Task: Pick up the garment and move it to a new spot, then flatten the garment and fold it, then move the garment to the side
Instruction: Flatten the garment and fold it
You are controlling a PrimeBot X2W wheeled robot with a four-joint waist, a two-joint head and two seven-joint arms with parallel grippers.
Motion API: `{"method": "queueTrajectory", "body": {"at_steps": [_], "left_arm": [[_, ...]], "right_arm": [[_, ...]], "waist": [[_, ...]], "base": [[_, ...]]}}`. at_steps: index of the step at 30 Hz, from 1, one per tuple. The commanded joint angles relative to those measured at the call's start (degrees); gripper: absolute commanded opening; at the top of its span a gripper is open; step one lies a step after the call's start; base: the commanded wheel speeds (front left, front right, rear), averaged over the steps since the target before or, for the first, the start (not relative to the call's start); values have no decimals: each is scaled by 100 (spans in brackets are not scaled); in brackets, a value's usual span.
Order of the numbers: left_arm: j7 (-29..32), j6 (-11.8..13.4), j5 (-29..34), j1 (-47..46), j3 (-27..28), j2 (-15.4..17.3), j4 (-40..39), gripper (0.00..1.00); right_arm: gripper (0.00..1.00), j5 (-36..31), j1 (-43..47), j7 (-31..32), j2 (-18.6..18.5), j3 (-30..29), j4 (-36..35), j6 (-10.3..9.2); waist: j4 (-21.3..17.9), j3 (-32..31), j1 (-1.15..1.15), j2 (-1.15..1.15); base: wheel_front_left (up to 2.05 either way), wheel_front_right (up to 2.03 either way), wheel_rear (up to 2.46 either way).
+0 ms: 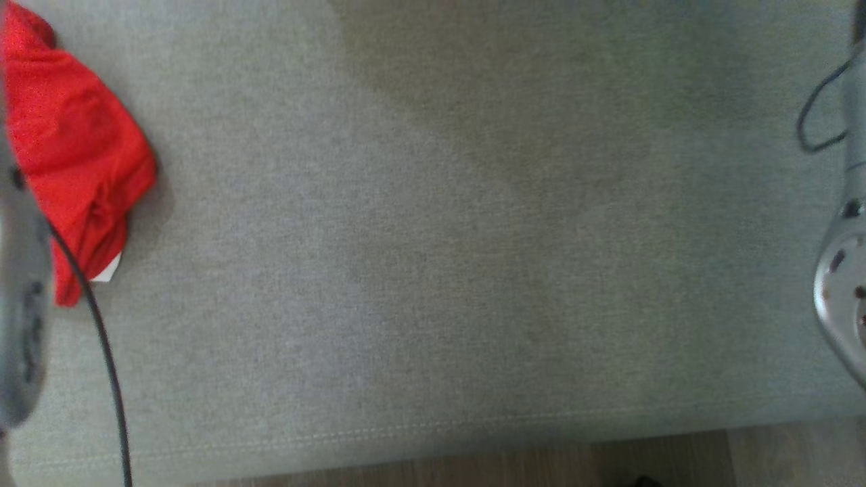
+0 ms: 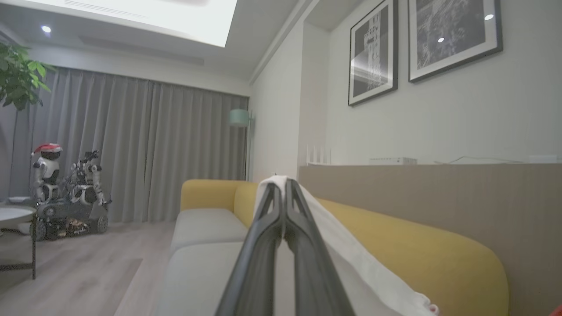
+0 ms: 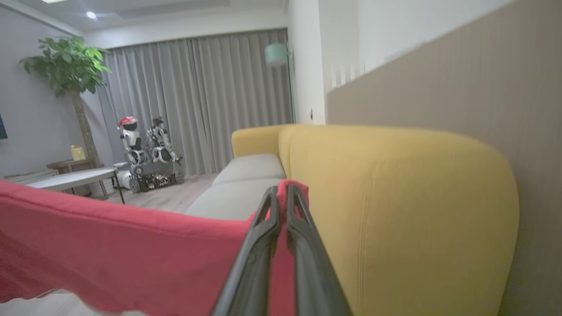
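Note:
The garment [image 1: 74, 149] is red and white and held up between my grippers, out of the head view; another red cloth lies bunched at the far left of that view, on the grey sofa seat [image 1: 433, 270], with a small white bit at its lower edge. My pale left forearm [image 1: 20, 304] is right beside it. In the left wrist view my left gripper [image 2: 282, 182] is shut on a white strip of cloth [image 2: 351, 254] that runs down to the lower right. In the right wrist view my right gripper [image 3: 282, 188] is shut on the garment's red edge [image 3: 131, 245], which stretches away to the left. My right forearm [image 1: 842, 284] shows at the right edge.
A yellow sofa backrest [image 3: 395, 210] runs close beside both grippers, with a brown wall panel [image 2: 439, 197] behind it. The seat's front edge and wooden floor [image 1: 609, 460] are at the bottom. A low table [image 3: 74, 177], toy robots [image 3: 149, 153] and a plant [image 3: 70, 66] stand farther off.

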Motion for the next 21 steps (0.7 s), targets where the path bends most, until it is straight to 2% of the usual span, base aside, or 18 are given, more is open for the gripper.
{"method": "queueTrajectory", "body": {"at_steps": [1,6,11,16,21], "left_arm": [[-56,-49,-38,138,-69,189,-48,0],[-204,-108,-180,1174,-334,181,189,0],[-333,-126,-335,2330,-511,225,354,0],[-390,-133,-376,3094,-744,337,331,0],[-418,-135,-457,3894,-1090,590,128,0]], "right_arm": [[0,51,13,-166,159,-34,118,-4],[0,123,568,-492,183,-22,916,-4],[0,345,1159,-652,193,190,1503,-4],[0,582,1597,-714,173,452,1742,-4],[0,749,2063,-739,-60,899,1895,-4]], "waist": [[66,179,0,0],[138,240,0,0],[236,4,0,0],[299,-287,0,0],[405,-654,0,0]], "base": [[0,0,0],[0,0,0],[0,0,0],[0,0,0],[0,0,0]]}}
